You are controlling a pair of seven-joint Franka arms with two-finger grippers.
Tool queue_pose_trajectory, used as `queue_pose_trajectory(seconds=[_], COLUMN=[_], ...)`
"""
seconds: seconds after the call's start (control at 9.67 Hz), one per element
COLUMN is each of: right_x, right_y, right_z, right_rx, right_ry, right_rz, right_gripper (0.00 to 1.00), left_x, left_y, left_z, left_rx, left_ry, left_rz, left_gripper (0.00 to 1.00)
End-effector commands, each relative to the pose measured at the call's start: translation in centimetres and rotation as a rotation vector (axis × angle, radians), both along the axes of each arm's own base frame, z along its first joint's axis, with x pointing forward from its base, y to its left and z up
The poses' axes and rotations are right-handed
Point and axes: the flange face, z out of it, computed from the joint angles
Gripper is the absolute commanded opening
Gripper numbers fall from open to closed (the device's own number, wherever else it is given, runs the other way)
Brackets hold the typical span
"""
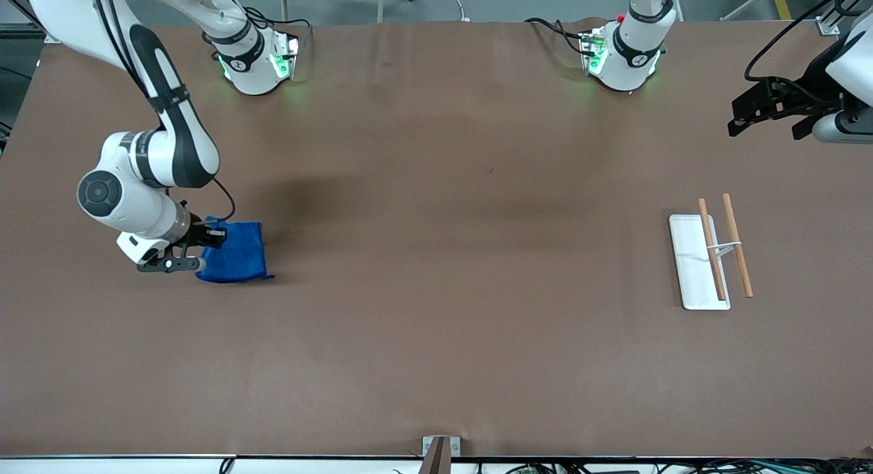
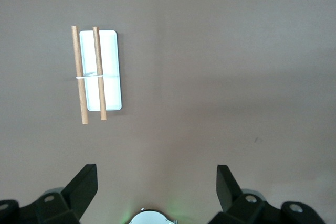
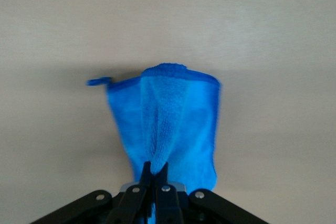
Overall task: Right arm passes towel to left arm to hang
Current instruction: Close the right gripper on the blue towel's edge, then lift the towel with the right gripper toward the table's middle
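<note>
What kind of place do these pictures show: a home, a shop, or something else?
Probably a robotics lab, not a home. Two arms are bolted to a wide brown table with loose cables near their bases. The right gripper pinches a blue towel; the left gripper waits open above a white tray with two wooden sticks.

White tray (image 1: 690, 269) — two wooden sticks (image 1: 737, 245).

My towel (image 3: 168, 124) is soft, nubbly blue cloth. The table (image 1: 436, 256) looks matt brown. The two rods (image 1: 724, 247) are bare wood, the tray (image 1: 689, 269) smooth white.
</note>
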Motion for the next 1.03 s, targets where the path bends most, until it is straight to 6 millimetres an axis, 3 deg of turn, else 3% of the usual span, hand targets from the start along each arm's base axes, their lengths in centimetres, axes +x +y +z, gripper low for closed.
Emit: queue_pose_trajectory(seconds=[0.0, 0.21, 0.41, 0.62, 0.93], right_x=[-0.7, 0.8, 1.8, 1.3, -1.4], right_y=[4.1, 9.3, 16.0, 23.0, 30.6], right_z=[4.7, 9.3, 14.9, 20.1, 22.6], right_rx=[0.093, 0.266, 0.385, 0.569, 0.831], right_ry=[-0.004, -0.025, -0.061, -0.049, 0.04], right_rz=[-0.027, -0.091, -0.189, -0.238, -0.287], right_gripper=[0.0, 0.0, 0.0, 0.0, 0.0], left_x=[0.1, -0.2, -0.2, -0.1, 0.3], left_y=[-0.1, -0.1, 0.3, 0.4, -0.6], left_z=[-1.2, -0.9, 0.3, 0.6, -0.4], left_rx=[-0.008, 0.005, 0.003, 0.002, -0.006], left_ry=[0.038, 0.042, 0.022, 0.014, 0.035], left_rz=[0.015, 0.015, 0.014, 0.016, -0.016], left_gripper=[1.0, 1.0, 1.0, 1.0, 1.0])
